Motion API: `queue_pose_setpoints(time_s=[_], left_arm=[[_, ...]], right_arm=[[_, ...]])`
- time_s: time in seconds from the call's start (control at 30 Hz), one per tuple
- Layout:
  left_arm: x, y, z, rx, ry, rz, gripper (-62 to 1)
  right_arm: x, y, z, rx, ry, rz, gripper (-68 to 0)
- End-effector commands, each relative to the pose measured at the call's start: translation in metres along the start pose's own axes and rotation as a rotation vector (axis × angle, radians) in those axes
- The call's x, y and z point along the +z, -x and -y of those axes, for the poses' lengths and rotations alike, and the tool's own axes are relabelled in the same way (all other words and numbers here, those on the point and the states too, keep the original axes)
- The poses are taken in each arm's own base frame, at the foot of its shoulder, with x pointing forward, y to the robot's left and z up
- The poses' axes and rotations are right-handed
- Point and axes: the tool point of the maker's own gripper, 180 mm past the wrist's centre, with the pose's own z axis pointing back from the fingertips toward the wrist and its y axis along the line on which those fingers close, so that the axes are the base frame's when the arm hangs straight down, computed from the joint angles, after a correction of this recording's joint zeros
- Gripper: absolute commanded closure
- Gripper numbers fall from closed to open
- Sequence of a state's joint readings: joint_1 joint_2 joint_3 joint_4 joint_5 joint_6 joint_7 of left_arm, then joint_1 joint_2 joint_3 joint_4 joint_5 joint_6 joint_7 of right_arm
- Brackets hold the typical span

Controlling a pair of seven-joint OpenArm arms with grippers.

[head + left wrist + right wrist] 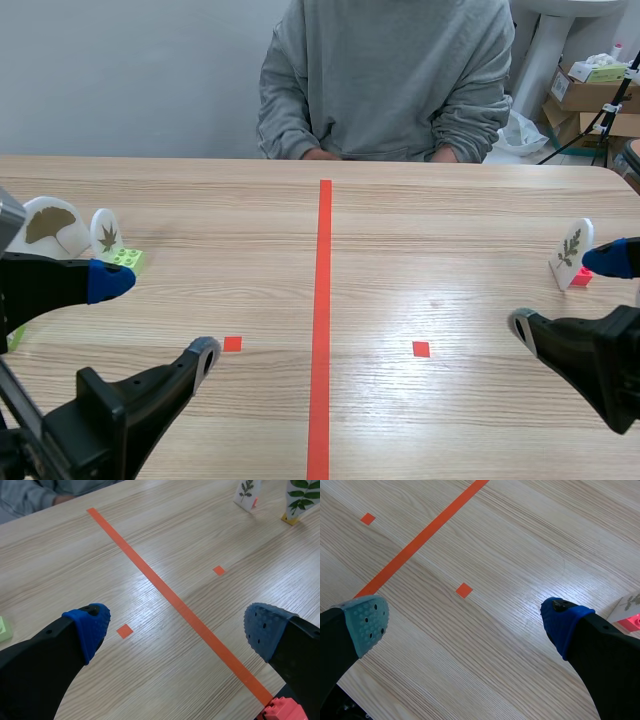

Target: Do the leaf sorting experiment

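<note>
In the scene view, a fan-leaf card (45,228) and a round leaf card (105,232) stood at the counter's (400,230) left edge and a third leaf card (572,248) at its right. They were propped on bricks (127,258), seemingly for easy pinching. The left wrist view showed the left gripper (179,627) spread and empty. The right wrist view showed the right gripper (467,617) spread beside the third leaf card.

A grey-clad person (385,80) sits near cardboard boxes (585,100).
</note>
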State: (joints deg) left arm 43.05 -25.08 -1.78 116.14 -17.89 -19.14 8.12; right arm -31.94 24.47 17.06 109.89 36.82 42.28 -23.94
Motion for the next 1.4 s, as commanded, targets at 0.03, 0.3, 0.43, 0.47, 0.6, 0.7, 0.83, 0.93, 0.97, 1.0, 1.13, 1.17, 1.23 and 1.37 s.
queue_pose_setpoints(time_s=[0.03,0.3,0.43,0.47,0.6,0.7,0.83,0.93,0.97,1.0,1.13,1.17,1.23,1.37], left_arm=[[0.0002,-0.0123,0.0026,0.002,0.005,0.042,-57.2],[-0.0001,-0.0129,0.0022,0.001,0.005,0.044,-57.2],[-0.0001,-0.013,0.0021,0.0,0.004,0.044,-57.2],[-0.0001,-0.013,0.0021,0.0,0.004,0.044,-57.2],[-0.0001,-0.013,0.0021,0.0,0.004,0.044,-57.2],[-0.0001,-0.013,0.0021,0.0,0.004,0.044,-57.2],[-0.0001,-0.013,0.0021,0.0,0.004,0.044,-57.2],[-0.0001,-0.013,0.0021,0.0,0.004,0.044,-57.2],[-0.0001,-0.013,0.0021,0.0,0.004,0.044,-57.2],[-0.0001,-0.013,0.0021,0.0,0.004,0.044,-57.2],[-0.0001,-0.013,0.0021,0.0,0.004,0.044,-57.2],[-0.0001,-0.013,0.0021,0.0,0.004,0.044,-57.2],[-0.0001,-0.0128,0.0022,0.0,0.004,0.043,-57.2],[-0.0001,-0.0128,0.0022,0.0,0.004,0.043,-57.2]], right_arm=[[0.0017,-0.0071,0.0025,0.021,-0.003,0.019,-63.1],[0.0016,-0.0047,0.0037,0.033,0.003,0.005,-63.0],[0.0016,-0.0048,0.0037,0.033,0.003,0.006,-63.0],[0.0016,-0.005,0.0037,0.033,0.003,0.007,-63.0],[0.0016,-0.0055,0.0037,0.032,0.003,0.01,-63.0],[0.0015,-0.0062,0.004,0.034,0.004,0.012,-63.0],[0.0014,-0.0063,0.0041,0.034,0.004,0.012,-63.0],[0.0014,-0.0063,0.0041,0.034,0.004,0.012,-63.0],[0.0014,-0.0063,0.0041,0.034,0.004,0.012,-63.0],[0.0014,-0.0063,0.0041,0.034,0.004,0.012,-63.0],[0.0014,-0.0063,0.0041,0.034,0.004,0.012,-63.0],[0.0014,-0.0062,0.0041,0.034,0.004,0.012,-63.0],[0.0014,-0.0062,0.0041,0.034,0.004,0.012,-63.0],[0.0014,-0.0062,0.0041,0.034,0.004,0.012,-63.0]])
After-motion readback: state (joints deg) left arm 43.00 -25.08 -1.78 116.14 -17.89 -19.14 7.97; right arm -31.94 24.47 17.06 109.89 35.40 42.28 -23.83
